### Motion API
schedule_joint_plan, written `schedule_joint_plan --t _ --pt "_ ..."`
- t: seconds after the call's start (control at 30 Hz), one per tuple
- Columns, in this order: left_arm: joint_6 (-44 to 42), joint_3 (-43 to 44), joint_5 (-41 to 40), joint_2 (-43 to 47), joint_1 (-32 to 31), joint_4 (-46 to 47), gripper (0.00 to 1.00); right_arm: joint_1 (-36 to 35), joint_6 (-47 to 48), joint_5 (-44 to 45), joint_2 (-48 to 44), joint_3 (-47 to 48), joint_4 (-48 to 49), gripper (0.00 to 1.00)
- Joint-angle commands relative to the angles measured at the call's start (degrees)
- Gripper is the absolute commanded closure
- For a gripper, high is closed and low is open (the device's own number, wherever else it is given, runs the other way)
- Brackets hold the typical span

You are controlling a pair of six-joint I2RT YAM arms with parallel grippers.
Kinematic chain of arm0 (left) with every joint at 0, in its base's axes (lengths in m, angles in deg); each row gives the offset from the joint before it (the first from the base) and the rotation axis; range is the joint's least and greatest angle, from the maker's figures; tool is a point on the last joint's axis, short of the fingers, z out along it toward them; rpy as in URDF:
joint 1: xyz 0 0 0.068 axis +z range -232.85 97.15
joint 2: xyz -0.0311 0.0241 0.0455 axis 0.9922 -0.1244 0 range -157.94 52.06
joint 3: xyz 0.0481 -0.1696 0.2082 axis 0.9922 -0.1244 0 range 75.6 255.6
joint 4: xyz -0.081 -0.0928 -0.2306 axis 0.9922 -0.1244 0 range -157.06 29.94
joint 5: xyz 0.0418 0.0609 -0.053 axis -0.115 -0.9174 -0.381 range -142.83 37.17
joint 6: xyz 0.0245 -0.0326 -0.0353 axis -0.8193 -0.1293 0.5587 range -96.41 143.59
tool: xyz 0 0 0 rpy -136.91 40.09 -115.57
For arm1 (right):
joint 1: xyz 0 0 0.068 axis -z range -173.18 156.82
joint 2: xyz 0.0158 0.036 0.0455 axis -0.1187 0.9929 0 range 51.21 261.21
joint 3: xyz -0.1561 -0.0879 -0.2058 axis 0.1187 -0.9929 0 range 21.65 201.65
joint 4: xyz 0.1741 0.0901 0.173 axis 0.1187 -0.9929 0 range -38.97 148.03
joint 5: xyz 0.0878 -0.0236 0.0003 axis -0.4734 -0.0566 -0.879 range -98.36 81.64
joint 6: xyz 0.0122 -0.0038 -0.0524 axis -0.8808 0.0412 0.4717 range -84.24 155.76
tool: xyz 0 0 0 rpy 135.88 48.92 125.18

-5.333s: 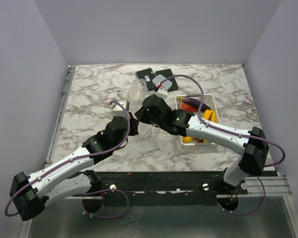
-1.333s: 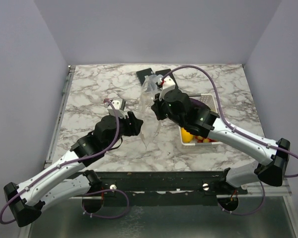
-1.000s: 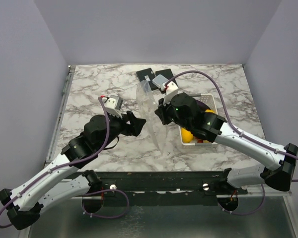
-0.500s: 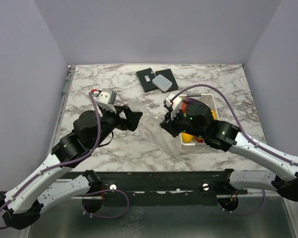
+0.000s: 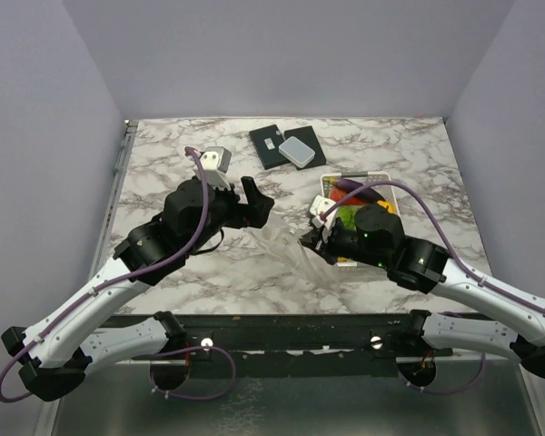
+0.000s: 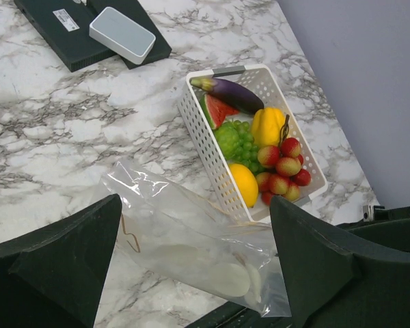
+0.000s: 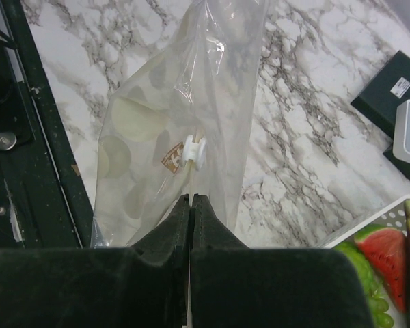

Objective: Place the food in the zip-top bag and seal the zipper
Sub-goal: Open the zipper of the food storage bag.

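The zip-top bag (image 5: 284,247), clear with pale dots, hangs from my right gripper (image 5: 309,239) and trails onto the marble. In the right wrist view the jaws are shut on the bag's (image 7: 165,116) edge, just below a small white slider (image 7: 193,152) on the zipper. My left gripper (image 5: 254,202) stands open above and left of the bag (image 6: 191,239), holding nothing. The food lies in a white basket (image 6: 199,121): eggplant (image 6: 229,92), watermelon slice (image 6: 215,111), grapes (image 6: 240,143), lemon (image 6: 244,183), red grapes (image 6: 281,174).
A black box (image 5: 274,145) with a pale grey case (image 5: 297,151) on it lies at the back of the table. My right arm covers part of the basket (image 5: 381,178) in the top view. The dark table edge (image 7: 27,137) runs close under the bag.
My right gripper has drawn the bag toward the near edge and raised it a little. My left gripper has opened wider, come off the bag and risen well above the table.
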Motion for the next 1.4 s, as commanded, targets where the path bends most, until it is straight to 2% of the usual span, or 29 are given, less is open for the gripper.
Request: schedule_joint_plan --t 0.0,0.53,0.83,1.2,1.23,1.37 --pt "4.4 4.2 1.2 -0.8 0.1 -6.4 0.09 -0.7 5.0 2.5 -2.2 -1.2 5.0 0.99" --pt "9.0 2.6 6.7 -3.4 0.2 -8.5 0.12 -6.2 13.9 14.4 -2.3 -4.0 10.7 0.99" --pt "8.5 1.2 6.3 -4.9 0.2 -8.1 0.45 -8.5 17.3 14.9 -4.4 -7.6 14.6 0.99" --pt "7.7 0.8 4.5 -5.0 1.7 -7.8 0.96 -9.5 22.9 10.1 -9.7 -12.8 17.2 0.99" --pt "7.5 0.7 4.5 -5.0 2.0 -7.8 1.0 -9.5 23.1 9.3 -10.5 -13.1 17.5 0.99" --pt "7.1 0.1 4.1 -4.4 3.4 -7.9 1.0 -9.5 23.3 6.6 -13.8 -14.6 19.7 0.99"
